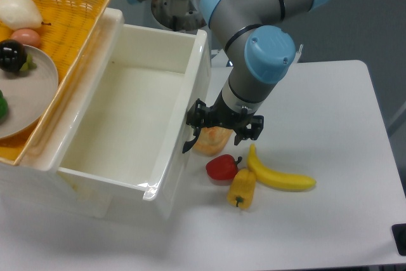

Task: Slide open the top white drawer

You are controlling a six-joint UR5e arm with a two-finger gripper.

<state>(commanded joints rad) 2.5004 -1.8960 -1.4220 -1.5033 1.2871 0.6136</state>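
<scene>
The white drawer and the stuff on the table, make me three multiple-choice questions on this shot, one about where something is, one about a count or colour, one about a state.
1. Where does the banana lie?
A. in the drawer
B. on the table, right of the red pepper
C. in the basket

2. How many peppers lie on the table?
A. two
B. one
C. four

3. What state is the drawer in?
A. shut
B. pulled out and full
C. pulled out, nothing seen inside

Answers:
1. B, it rests on the table beside the red pepper.
2. A, the red one and a yellow pepper.
3. C, its bare white floor shows, with the gripper at its front.
</scene>
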